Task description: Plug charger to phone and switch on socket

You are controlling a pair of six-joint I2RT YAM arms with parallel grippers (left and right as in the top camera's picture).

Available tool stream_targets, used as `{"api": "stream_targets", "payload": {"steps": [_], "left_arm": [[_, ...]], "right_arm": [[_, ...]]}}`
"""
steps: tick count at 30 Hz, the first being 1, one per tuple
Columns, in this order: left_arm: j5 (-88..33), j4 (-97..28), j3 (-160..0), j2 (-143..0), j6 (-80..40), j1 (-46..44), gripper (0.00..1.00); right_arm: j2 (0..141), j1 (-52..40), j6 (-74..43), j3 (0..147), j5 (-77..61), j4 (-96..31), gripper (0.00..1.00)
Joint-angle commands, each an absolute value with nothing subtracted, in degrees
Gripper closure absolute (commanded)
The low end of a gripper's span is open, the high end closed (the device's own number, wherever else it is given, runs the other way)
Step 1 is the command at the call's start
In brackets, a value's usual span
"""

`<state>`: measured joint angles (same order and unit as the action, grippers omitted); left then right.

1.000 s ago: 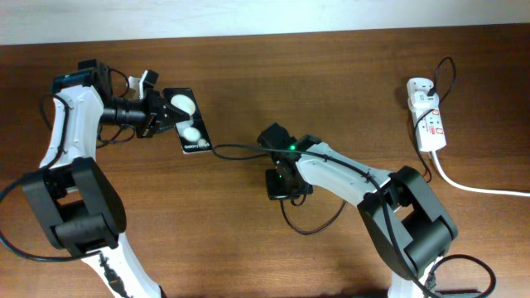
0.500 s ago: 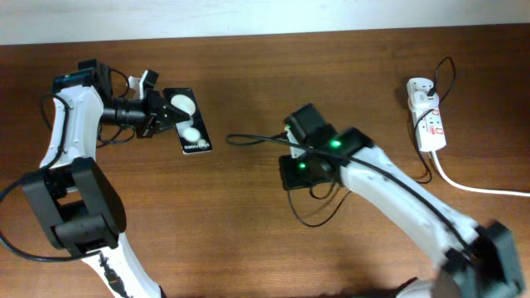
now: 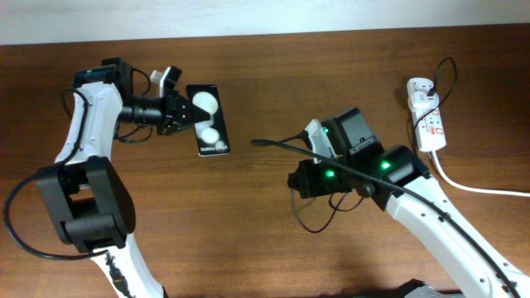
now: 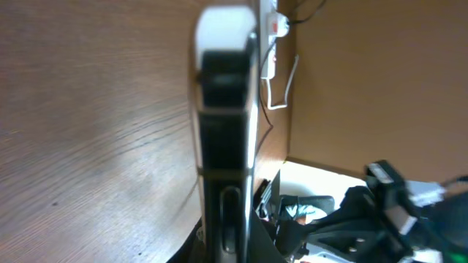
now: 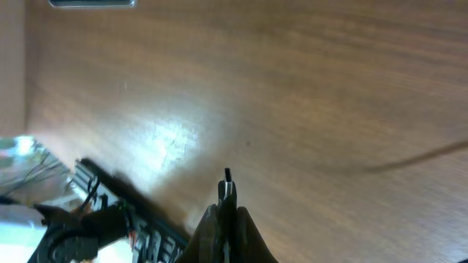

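The phone (image 3: pixel 208 121), black with two white blobs, is held off the table by my left gripper (image 3: pixel 179 113), which is shut on the middle of its left long edge. In the left wrist view the phone (image 4: pixel 227 139) shows edge-on between the fingers (image 4: pixel 228 245). My right gripper (image 5: pixel 227 213) is shut on the charger plug (image 5: pixel 227 179), whose tip sticks out past the fingertips. From overhead the plug tip (image 3: pixel 255 142) is a short gap to the right of the phone's lettered end. The socket (image 3: pixel 429 117) lies at the far right with the white adapter (image 3: pixel 418 86) in it.
The black cable loops on the table (image 3: pixel 317 222) under my right arm and runs to the adapter. A thick white cord (image 3: pixel 476 187) leaves the socket toward the right edge. A pale wall borders the table's far edge (image 3: pixel 265 18).
My right gripper has drawn the plug tip back to the right, away from the phone's lower end. My left gripper has shifted the phone a little to the right.
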<state>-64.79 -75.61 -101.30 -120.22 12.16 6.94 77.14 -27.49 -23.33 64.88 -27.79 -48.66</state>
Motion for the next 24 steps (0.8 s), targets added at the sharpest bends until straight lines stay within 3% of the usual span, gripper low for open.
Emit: {"api": "stream_targets", "payload": {"steps": [1, 14, 24], "left_arm": [[-73.21, -75.46, -101.6, -120.05, 16.62, 6.74, 1.0], [-90.02, -71.31, -101.6, -120.05, 16.6, 6.81, 1.0], [-90.19, -71.18, -101.6, -120.03, 16.58, 6.79, 1.0]], "right_arm": [[76.31, -27.24, -22.72, 60.05, -38.63, -42.37, 0.96], [76.31, -27.24, -22.96, 55.48, -51.31, -30.39, 0.96], [76.88, -27.35, -28.03, 55.48, -53.82, -17.34, 0.96]]}}
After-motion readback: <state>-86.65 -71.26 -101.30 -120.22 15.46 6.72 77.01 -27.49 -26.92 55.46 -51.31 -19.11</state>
